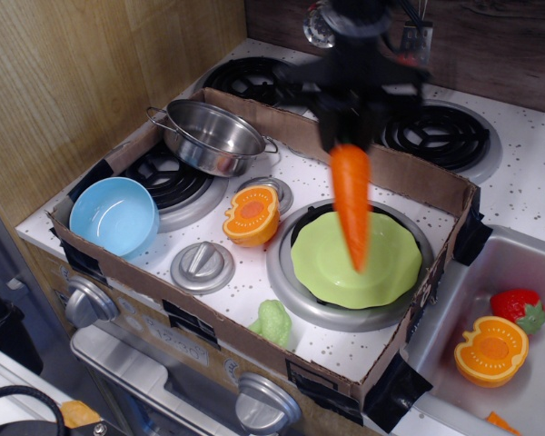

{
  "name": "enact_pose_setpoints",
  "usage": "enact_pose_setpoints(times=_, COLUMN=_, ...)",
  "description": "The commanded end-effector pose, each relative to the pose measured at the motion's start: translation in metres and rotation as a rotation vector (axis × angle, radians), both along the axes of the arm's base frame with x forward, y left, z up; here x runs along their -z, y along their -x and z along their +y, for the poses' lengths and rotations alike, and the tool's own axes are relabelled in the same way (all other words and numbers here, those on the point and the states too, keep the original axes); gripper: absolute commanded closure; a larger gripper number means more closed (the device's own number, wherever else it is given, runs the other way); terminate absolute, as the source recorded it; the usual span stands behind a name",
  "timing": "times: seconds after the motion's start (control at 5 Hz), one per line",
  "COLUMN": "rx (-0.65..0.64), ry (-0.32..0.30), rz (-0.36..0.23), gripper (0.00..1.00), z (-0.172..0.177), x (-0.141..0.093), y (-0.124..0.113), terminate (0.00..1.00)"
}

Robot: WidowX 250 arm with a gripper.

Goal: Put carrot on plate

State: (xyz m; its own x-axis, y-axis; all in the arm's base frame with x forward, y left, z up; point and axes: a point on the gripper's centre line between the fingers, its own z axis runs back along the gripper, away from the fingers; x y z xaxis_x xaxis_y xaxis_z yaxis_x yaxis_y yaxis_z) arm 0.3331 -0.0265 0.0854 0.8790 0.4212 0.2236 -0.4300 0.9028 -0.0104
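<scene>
My gripper (pixel 351 136) is shut on the top end of the orange carrot (pixel 352 204). The carrot hangs point down in the air above the light green plate (pixel 322 263). Its tip is over the plate's middle and does not rest on it. The plate sits on the right front burner inside the cardboard box. The carrot's green stem is hidden in the fingers.
A cardboard box wall (pixel 409 177) rings the stove top. Inside are a steel pot (pixel 213 136), a light blue bowl (pixel 113 216), a halved pumpkin toy (pixel 252 215) and a green toy (pixel 272 321). The sink (pixel 527 263) at right holds a strawberry and another pumpkin half.
</scene>
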Motion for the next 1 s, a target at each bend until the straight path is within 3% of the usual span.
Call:
enact_pose_setpoints(times=0.0, rx=0.025, ry=0.073, rz=-0.039, gripper=1.0, z=-0.025, x=0.006, y=-0.008, terminate=0.0)
enact_pose_setpoints(times=0.2, rx=-0.008, ry=0.065, rz=-0.062, gripper=0.0, z=-0.021, x=0.005, y=0.001, terminate=0.0)
enact_pose_setpoints(times=0.6, rx=0.015, ry=0.018, rz=-0.064, gripper=0.0, z=-0.008, x=-0.007, y=0.0, terminate=0.0)
enact_pose_setpoints(times=0.8, rx=0.012, ry=-0.037, rz=-0.047, gripper=0.0, z=-0.003, x=-0.026, y=-0.004, terminate=1.0)
